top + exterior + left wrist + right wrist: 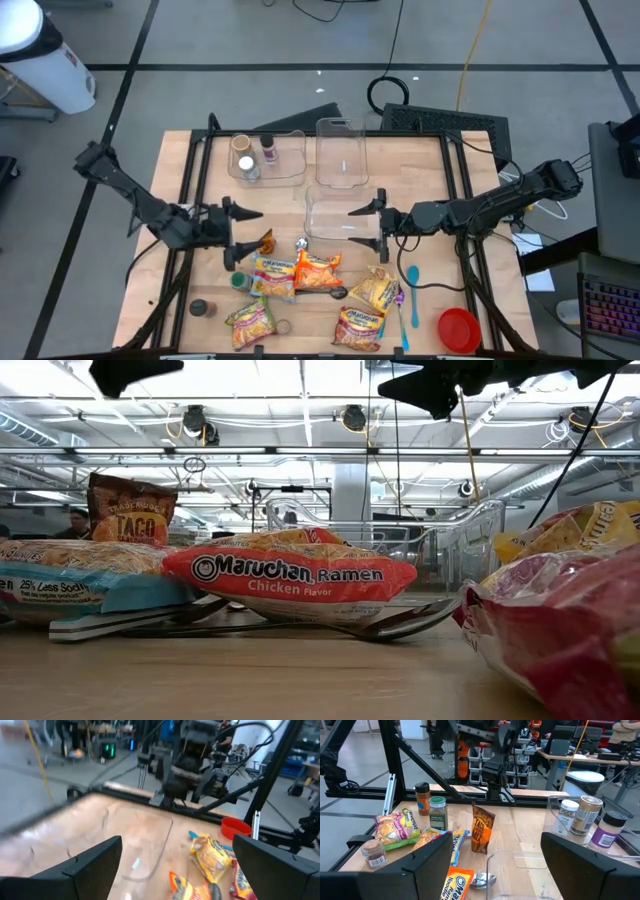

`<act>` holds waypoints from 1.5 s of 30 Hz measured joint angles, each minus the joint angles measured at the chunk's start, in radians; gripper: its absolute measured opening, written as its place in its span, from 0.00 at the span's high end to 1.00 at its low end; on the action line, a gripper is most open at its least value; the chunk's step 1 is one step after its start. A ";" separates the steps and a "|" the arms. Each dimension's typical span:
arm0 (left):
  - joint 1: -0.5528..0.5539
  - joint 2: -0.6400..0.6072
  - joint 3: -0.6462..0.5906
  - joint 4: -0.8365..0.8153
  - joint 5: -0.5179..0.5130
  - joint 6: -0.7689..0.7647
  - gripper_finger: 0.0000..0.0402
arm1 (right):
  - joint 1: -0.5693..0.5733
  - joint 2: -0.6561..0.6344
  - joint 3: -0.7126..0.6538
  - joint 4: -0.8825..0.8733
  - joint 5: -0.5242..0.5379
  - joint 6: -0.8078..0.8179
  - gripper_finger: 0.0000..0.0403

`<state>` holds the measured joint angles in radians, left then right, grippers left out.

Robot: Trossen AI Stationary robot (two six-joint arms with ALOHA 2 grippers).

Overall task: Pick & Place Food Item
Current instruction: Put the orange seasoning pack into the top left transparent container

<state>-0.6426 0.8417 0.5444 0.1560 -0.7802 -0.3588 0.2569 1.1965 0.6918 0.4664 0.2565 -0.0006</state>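
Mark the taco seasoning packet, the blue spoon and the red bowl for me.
taco seasoning packet [482,836], right wrist view, front face.
blue spoon [413,291], high view, handle.
red bowl [459,330], high view, its inside.

This was a robotics lab or workshop. The wooden table [420,160] stood on a grey tiled floor inside a black metal frame [395,775]. Beyond the table, cluttered workbenches [580,757] held equipment, and exposed pipes and strip lights [300,430] ran overhead. A yellow cable [470,50] trailed across the floor beside the table, near a keyboard [610,300].
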 joint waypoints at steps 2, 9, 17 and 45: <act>0.001 0.025 0.000 -0.004 0.025 -0.063 0.03 | 0.000 0.000 0.000 0.000 0.000 0.000 0.27; 0.001 0.122 0.107 -0.211 0.123 -0.156 0.03 | 0.000 0.000 0.000 0.001 0.000 0.000 0.27; 0.063 0.296 0.344 -0.817 0.176 -0.502 0.03 | 0.000 0.000 0.000 0.000 0.000 0.000 0.27; 0.337 0.508 0.366 -0.998 0.580 -0.516 0.51 | 0.000 0.000 0.000 0.000 0.000 0.001 0.27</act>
<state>-0.3052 1.3501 0.9104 -0.8425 -0.1997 -0.8749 0.2569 1.1965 0.6918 0.4664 0.2562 0.0002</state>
